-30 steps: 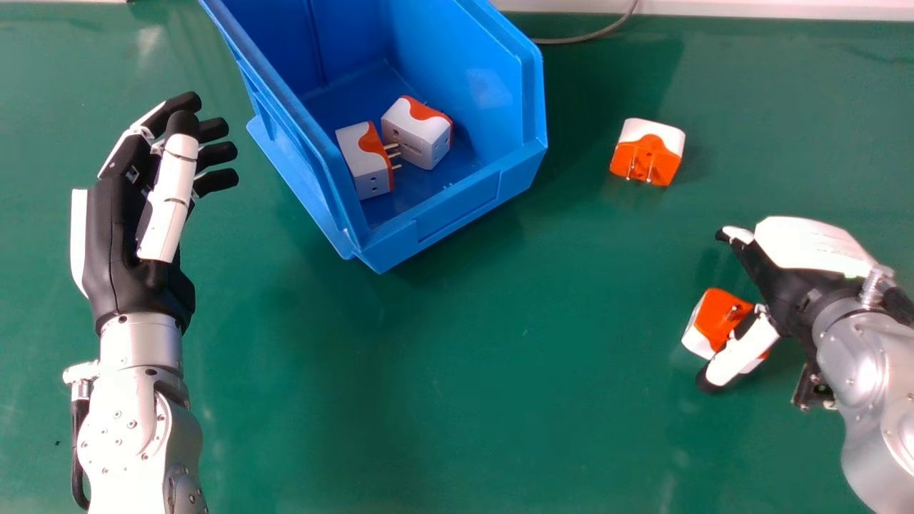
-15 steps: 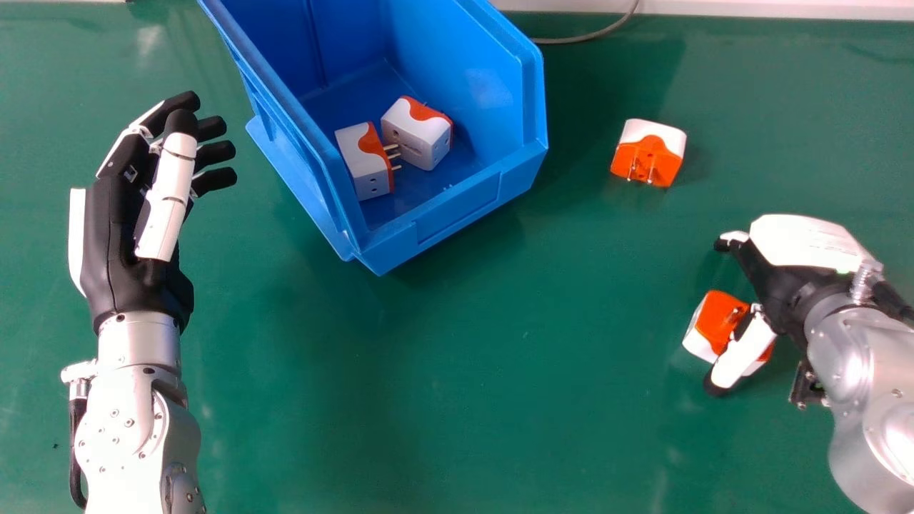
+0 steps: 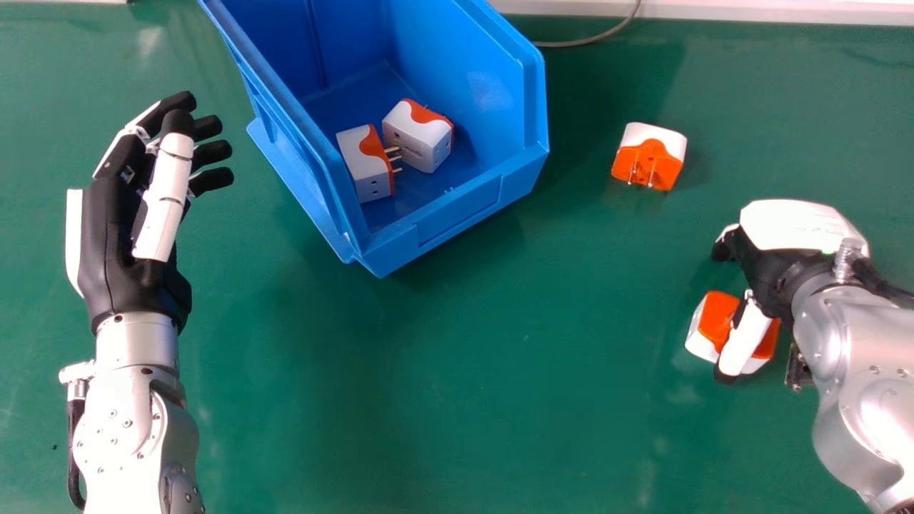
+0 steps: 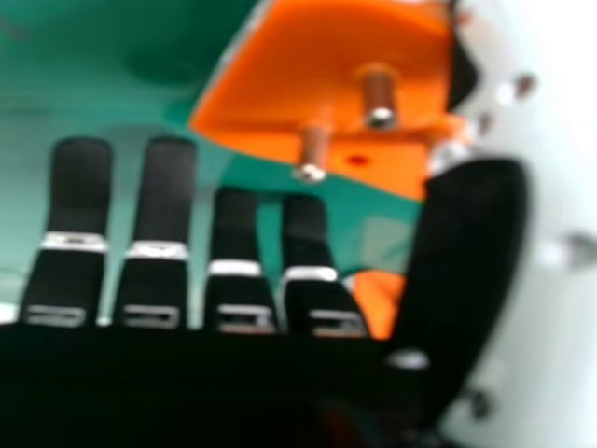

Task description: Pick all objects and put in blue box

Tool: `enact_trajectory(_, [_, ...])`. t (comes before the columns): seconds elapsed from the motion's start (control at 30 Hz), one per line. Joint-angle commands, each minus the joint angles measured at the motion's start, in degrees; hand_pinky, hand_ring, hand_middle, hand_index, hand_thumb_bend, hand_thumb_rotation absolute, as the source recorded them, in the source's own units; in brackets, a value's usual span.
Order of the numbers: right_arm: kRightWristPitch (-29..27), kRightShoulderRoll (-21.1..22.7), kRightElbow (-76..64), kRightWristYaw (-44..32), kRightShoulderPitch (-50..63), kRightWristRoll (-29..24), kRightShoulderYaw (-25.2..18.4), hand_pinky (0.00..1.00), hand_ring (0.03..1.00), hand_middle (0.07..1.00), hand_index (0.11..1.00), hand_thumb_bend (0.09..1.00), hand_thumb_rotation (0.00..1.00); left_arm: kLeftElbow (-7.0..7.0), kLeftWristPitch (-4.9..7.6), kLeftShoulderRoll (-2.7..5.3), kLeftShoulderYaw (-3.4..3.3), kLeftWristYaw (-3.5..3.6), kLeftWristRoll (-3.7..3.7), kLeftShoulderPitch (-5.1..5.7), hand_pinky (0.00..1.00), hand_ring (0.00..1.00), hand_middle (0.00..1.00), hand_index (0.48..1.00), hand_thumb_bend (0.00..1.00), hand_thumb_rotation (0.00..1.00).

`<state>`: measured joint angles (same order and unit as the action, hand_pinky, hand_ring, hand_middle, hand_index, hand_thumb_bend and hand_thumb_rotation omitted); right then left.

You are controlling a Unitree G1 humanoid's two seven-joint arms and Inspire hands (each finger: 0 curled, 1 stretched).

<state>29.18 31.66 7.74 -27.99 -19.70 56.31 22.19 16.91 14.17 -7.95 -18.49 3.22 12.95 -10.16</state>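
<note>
Green worktop [image 3: 428,400] is carrying everything. Blue box [image 3: 457,208] is standing open toward the far edge. Left robot hand [image 3: 121,250] is sitting idle at head view left, fingers relaxed, holding nothing. Right robot hand [image 3: 800,227] is hovering low at head view right, open, no firm grip showing. Its thumb [image 3: 746,334] is crossing the nearer plug adapter [image 3: 716,319] on the worktop. Farther plug adapter [image 3: 650,163] is lying apart from hand and box. Inside the box, one adapter [image 3: 365,164] is pointing its prongs toward a second adapter [image 3: 420,135]; task is looking about half done.

Risk: nearer adapter skidding or tipping, if the thumb is pressing before the fingers are closing round it. Prongs catching on fingers could be spoiling the pinch too.

Head view is hiding much of the orange face under the thumb; right hand view is showing two metal prongs [image 4: 379,101] and straight fingers [image 4: 79,191].
</note>
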Motion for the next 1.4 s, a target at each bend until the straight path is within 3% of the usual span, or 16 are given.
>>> enact_trajectory(0.0, [-0.6,-0.8,1.5,-1.8,2.4,-2.1,1.2,0.44,0.567,0.657,0.733,0.817,0.07,-1.28,0.28,-0.6,-0.13,-0.01,0.01,-0.39,0.63,0.66,0.69,0.718,0.58,0.57])
enact_trajectory(0.1, [-0.7,-0.8,1.7,-1.9,2.3,-2.2,1.2,0.44,0.567,0.657,0.733,0.817,0.07,-1.03,0.48,-0.67,-0.16,0.21,0.15,-0.42,0.63,0.66,0.69,0.718,0.58,0.57])
enact_trajectory(0.13, [-0.9,-0.8,1.7,-1.9,2.2,-2.5,1.0,0.41,0.535,0.628,0.686,0.757,0.05,-0.92,0.58,-0.69,-0.17,0.25,0.13,-0.45,0.63,0.66,0.69,0.717,0.58,0.57])
enact_trajectory(0.27, [-1.8,-0.4,0.9,-1.4,2.8,-3.1,0.5,0.41,0.535,0.628,0.686,0.757,0.05,-0.52,0.54,-0.54,-0.33,-0.07,0.18,-0.65,0.63,0.66,0.69,0.717,0.58,0.57])
enact_trajectory(0.37, [-1.8,-0.5,0.5,-1.5,3.0,-3.3,0.1,0.41,0.535,0.628,0.686,0.757,0.05,-0.62,0.31,-0.61,-0.33,0.3,0.47,-0.56,0.63,0.66,0.69,0.717,0.58,0.57])
enact_trajectory(0.4, [-1.8,-0.6,0.4,-1.2,3.0,-3.3,0.1,0.38,0.512,0.608,0.647,0.708,0.04,-0.8,0.24,-0.63,-0.27,0.27,0.39,-0.5,0.63,0.66,0.69,0.717,0.58,0.56])
enact_trajectory(0.5, [-2.1,-0.6,0.1,-0.2,3.3,-3.5,0.0,0.38,0.512,0.608,0.647,0.708,0.04,-1.37,0.05,-0.53,-0.16,0.0,0.24,-0.41,0.63,0.66,0.69,0.717,0.58,0.56])
enact_trajectory(0.67, [-1.2,-1.3,-0.5,1.2,3.7,-4.2,-0.7,0.38,0.512,0.608,0.647,0.708,0.04,-1.35,0.18,-0.64,-0.15,0.13,0.15,-0.26,0.63,0.66,0.69,0.717,0.58,0.56])
enact_trajectory(0.83, [-2.4,-1.2,-1.5,3.6,4.8,-4.7,-1.3,0.36,0.48,0.573,0.592,0.64,0.03,-1.35,0.06,-0.6,-0.18,-0.15,0.09,-0.34,0.63,0.66,0.69,0.718,0.58,0.56])
enact_trajectory(1.2, [-1.1,-1.5,-2.8,7.0,5.7,-2.8,-0.8,0.33,0.452,0.542,0.565,0.595,0.02,-1.57,0.15,-0.81,-0.14,0.1,-0.04,-0.2,0.62,0.66,0.69,0.717,0.58,0.56])
enact_trajectory(1.37, [-1.5,-1.3,-2.8,8.5,5.8,-2.3,-0.8,0.33,0.443,0.53,0.556,0.579,0.01,-2.12,-0.36,-0.59,-0.09,-0.42,-0.2,-0.11,0.62,0.66,0.69,0.718,0.59,0.56])
